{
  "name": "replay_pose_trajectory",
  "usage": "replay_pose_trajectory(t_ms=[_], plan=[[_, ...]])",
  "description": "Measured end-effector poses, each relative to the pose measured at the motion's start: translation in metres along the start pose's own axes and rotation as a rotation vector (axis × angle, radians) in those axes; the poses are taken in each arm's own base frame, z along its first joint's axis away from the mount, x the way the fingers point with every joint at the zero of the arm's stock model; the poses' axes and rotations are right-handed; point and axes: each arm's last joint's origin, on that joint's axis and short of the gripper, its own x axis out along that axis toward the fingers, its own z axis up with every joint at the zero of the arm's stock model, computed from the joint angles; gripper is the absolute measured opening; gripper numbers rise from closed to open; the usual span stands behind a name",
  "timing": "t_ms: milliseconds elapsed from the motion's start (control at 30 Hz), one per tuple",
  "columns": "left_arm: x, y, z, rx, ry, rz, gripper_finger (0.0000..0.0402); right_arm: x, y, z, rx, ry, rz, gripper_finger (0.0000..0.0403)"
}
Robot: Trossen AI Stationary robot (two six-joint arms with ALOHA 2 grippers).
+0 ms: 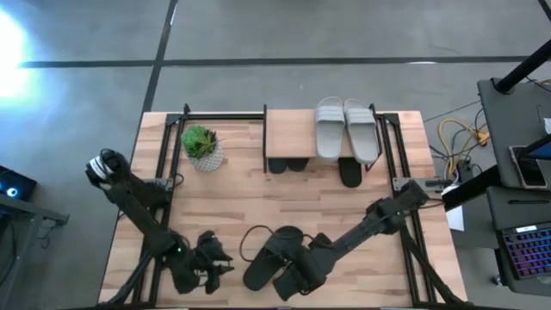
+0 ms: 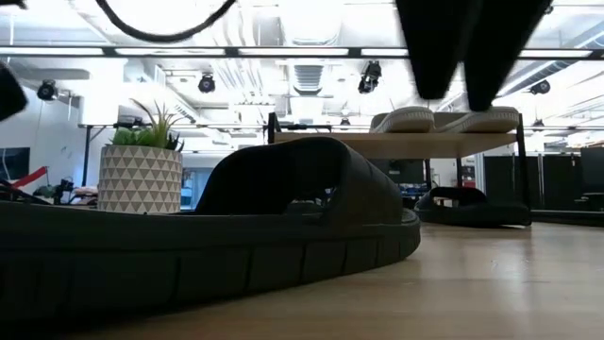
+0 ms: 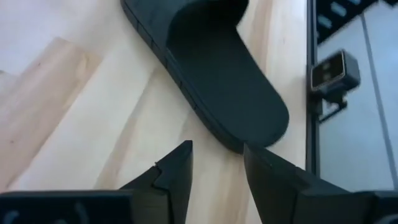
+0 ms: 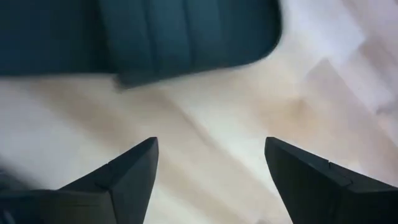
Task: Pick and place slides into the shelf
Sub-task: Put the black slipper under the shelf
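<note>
Two light grey slides lie side by side on the shelf's plank top, and they also show in the low view. Black slides poke out from under the shelf. One more black slide lies near the table's near edge, and it fills the low view. My left gripper is open just short of that black slide's rounded end. My right gripper is open over bare table, with the same black slide just ahead of its fingers.
A potted plant in a white patterned pot stands left of the shelf. Black metal frame rails run along both sides of the table. A laptop and cables sit on a stand off the right edge. Bare wood lies mid-table.
</note>
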Motion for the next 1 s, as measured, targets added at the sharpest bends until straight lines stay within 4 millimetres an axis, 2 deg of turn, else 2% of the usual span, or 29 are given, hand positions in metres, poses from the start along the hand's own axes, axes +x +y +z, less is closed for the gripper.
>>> replay_pose_trajectory(t_ms=[100, 167, 267, 433, 567, 667, 800, 1000], plan=[[-0.001, -0.009, -0.010, -0.014, -0.046, 0.006, 0.0130, 0.005, 0.000, -0.001, 0.036, -0.021, 0.033, 0.0288], [0.001, -0.015, -0.017, -0.013, -0.045, 0.005, 0.0130, 0.000, 0.005, 0.001, 0.077, -0.077, 0.128, 0.0287], [0.009, -0.022, -0.031, -0.014, -0.004, 0.009, 0.0130, -0.003, 0.010, 0.003, 0.108, -0.134, 0.180, 0.0286], [0.026, -0.043, -0.052, -0.011, 0.010, -0.043, 0.0130, -0.002, 0.030, 0.007, 0.077, -0.185, 0.299, 0.0285], [0.049, -0.049, -0.061, 0.003, 0.011, 0.000, 0.0130, 0.012, 0.035, 0.011, 0.030, -0.209, 0.253, 0.0285], [0.062, -0.053, -0.061, -0.009, 0.003, 0.014, 0.0130, 0.024, 0.037, 0.014, 0.002, -0.205, 0.222, 0.0285], [0.071, -0.054, -0.055, -0.022, -0.018, 0.034, 0.0130, 0.029, 0.033, 0.021, -0.031, -0.196, 0.171, 0.0285], [0.082, -0.044, -0.030, 0.047, -0.085, 0.092, 0.0130, 0.037, 0.002, 0.032, -0.094, -0.167, -0.129, 0.0277]])
